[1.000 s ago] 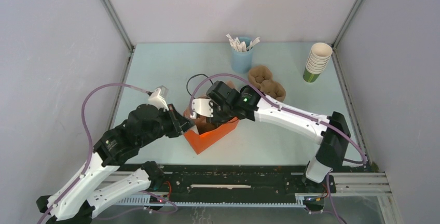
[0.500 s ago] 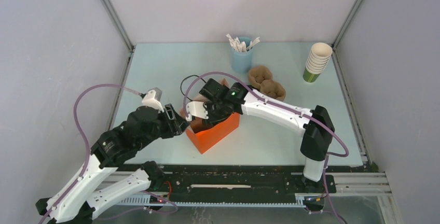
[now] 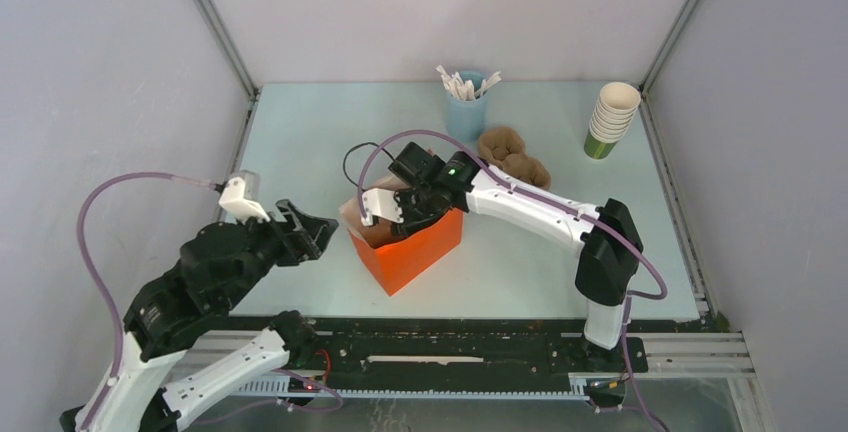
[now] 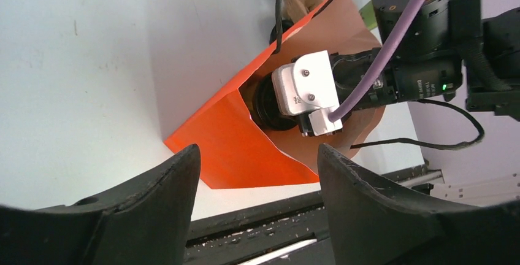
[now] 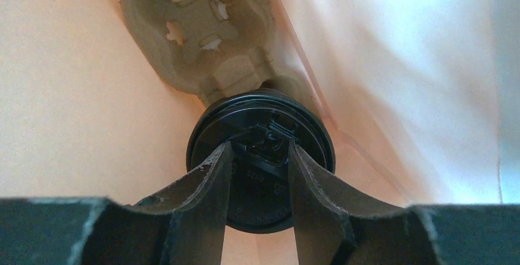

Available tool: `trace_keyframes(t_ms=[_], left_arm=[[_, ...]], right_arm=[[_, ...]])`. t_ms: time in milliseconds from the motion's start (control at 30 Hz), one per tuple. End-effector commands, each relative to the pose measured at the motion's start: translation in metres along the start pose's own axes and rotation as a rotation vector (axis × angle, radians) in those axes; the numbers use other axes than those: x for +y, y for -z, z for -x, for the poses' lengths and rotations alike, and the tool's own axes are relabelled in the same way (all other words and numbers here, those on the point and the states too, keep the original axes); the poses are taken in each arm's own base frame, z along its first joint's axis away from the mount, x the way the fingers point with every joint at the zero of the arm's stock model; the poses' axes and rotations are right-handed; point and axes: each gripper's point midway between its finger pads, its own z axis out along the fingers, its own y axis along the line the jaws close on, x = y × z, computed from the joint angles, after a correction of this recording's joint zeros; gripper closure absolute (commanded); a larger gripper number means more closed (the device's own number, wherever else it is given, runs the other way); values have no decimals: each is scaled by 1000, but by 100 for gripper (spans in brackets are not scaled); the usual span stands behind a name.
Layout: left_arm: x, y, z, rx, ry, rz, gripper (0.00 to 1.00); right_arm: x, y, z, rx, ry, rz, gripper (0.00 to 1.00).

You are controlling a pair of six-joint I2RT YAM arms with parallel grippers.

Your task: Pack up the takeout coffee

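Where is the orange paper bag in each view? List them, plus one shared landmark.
Top external: orange paper bag, about mid-table.
Left wrist: centre frame, beyond the left gripper.
Right wrist: seen from inside, its walls fill the frame.
Landmark: right gripper, inside it.

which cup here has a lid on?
The takeout coffee inside the orange bag, below the right gripper: black lid on. The stacked cups at the far right are lidless, as is the blue cup.

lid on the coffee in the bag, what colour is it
The lid is black; the right wrist view shows it best.
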Motion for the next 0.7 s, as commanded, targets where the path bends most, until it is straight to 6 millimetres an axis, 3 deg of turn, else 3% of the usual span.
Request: trace_keyframes(t_ms=[0,233,533,667], left_arm=[[7,18,28,-109,-23,17,26],[13,23,30,-126,-24,31,26],[11,21,28,-124,-15,16,27],[12,22,26,-123,-9,15,27]], right_arm=[[15,-31,-51,146,-55,111,54],[37,-47,-71,194,-100,180,55],[-12,7,-11,40,-83,-8,46],[-23,26,9,-6,-71,-65,38]])
